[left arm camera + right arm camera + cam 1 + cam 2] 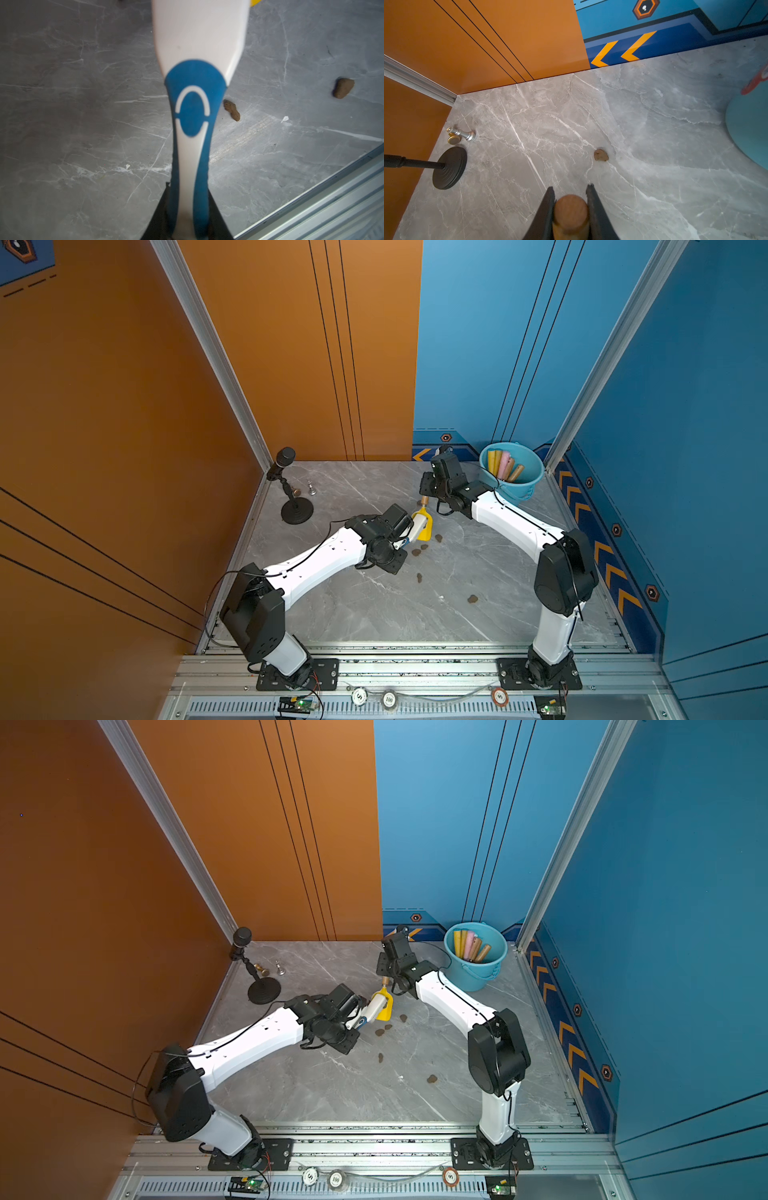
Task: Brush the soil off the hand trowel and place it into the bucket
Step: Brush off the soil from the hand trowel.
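My right gripper (424, 501) (570, 192) is shut on the wooden handle of the hand trowel (426, 529), whose yellow blade (387, 1011) hangs over the middle of the table. My left gripper (402, 541) (188, 193) is shut on a white and blue brush (193, 104), and the brush head (375, 1006) lies against the blade. Several soil lumps (438, 537) (432, 1078) (232, 110) (601, 154) lie on the grey marble top below and in front of the blade. The light-blue bucket (536, 477) (500, 959) stands at the back right and holds several tool handles.
A black microphone stand (296, 511) and two small chess pieces (311, 488) stand at the back left by the orange wall. The blue wall runs close behind and right of the bucket. An aluminium rail (415, 668) with poker chips edges the front.
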Action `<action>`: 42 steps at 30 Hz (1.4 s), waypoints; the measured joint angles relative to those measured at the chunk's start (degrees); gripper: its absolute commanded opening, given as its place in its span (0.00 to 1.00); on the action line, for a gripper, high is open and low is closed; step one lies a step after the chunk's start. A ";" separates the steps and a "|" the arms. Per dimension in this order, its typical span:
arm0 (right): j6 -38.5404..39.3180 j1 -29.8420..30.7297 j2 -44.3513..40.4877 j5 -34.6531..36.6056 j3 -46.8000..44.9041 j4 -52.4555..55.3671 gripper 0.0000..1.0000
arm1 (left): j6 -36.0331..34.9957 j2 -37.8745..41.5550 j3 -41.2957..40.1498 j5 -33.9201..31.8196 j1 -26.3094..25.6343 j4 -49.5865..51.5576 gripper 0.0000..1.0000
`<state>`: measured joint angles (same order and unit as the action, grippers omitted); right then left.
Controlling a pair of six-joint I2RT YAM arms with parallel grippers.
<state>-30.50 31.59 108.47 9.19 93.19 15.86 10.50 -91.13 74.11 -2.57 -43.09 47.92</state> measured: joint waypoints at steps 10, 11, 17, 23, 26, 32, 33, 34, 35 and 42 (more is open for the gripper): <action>3.15 -0.04 0.85 1.36 1.49 2.14 0.09 | -5.57 -6.73 8.13 -8.37 -0.74 1.29 0.00; 3.34 -0.04 0.85 1.66 1.49 2.16 0.09 | -6.16 -7.21 8.13 -9.11 -0.94 1.49 0.00; 4.52 -0.04 0.85 3.65 1.49 2.60 0.08 | -7.50 -9.38 6.49 -12.61 -3.85 2.60 0.00; 5.73 0.00 0.85 6.19 1.49 2.60 0.08 | -6.95 -7.91 3.82 -13.77 -6.43 3.87 0.00; 6.27 0.00 0.85 7.23 1.92 2.58 0.08 | -6.86 -6.29 3.65 -13.84 -6.58 5.11 0.00; 6.56 0.07 0.85 7.85 3.08 2.10 0.08 | -8.87 -5.01 6.27 -14.03 -4.39 6.75 0.00; 6.56 0.20 0.85 7.89 3.08 2.08 0.08 | -9.55 -5.09 6.88 -14.08 -3.54 6.69 0.00; 6.56 0.28 0.85 8.04 3.08 2.08 0.08 | -10.34 -5.40 7.56 -14.34 -2.69 6.71 0.00; 6.56 0.37 0.85 8.09 3.08 2.08 0.08 | -10.97 -5.86 8.20 -14.56 -2.21 6.78 0.00; 6.80 1.03 0.85 8.94 3.08 2.08 0.08 | -14.08 -10.97 10.05 -15.43 -0.98 5.55 0.00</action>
<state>-23.70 32.62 109.32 18.13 96.27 17.93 -3.57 -102.10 84.16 -18.00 -44.07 53.47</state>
